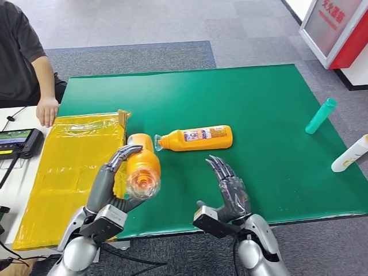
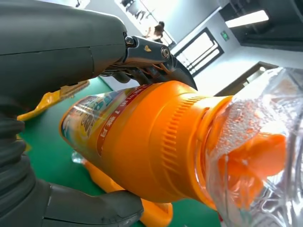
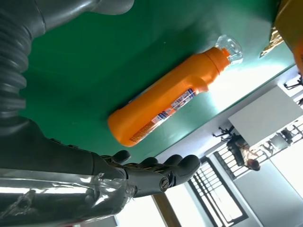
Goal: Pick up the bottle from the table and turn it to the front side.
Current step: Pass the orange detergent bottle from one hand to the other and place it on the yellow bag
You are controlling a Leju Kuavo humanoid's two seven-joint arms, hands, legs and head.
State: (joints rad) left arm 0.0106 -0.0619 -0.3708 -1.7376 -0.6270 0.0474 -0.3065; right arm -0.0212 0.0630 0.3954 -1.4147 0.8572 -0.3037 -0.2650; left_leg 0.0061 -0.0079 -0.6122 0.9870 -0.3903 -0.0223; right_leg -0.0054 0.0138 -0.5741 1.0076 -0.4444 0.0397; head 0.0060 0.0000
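Observation:
My left hand [image 1: 114, 179] grips an orange bottle [image 1: 143, 164] above the table's front left, its clear cap pointing toward me. The left wrist view has that bottle [image 2: 143, 146] close up, its label partly visible, held between thumb and fingers [image 2: 157, 66]. A second orange bottle [image 1: 199, 138] lies on its side on the green table cover [image 1: 260, 103], clear cap to the left and label up. My right hand [image 1: 230, 190] hovers open just in front of it, holding nothing. The lying bottle [image 3: 168, 99] appears in the right wrist view beyond my right hand's fingers [image 3: 157, 172].
A yellow plastic bag [image 1: 73, 167] lies flat at the table's left. A person sits at the far left, one hand [image 1: 46, 110] on the bag's corner, near a small screen device [image 1: 19, 141]. A teal bottle [image 1: 320, 116] and a white bottle [image 1: 349, 154] stand at the right edge.

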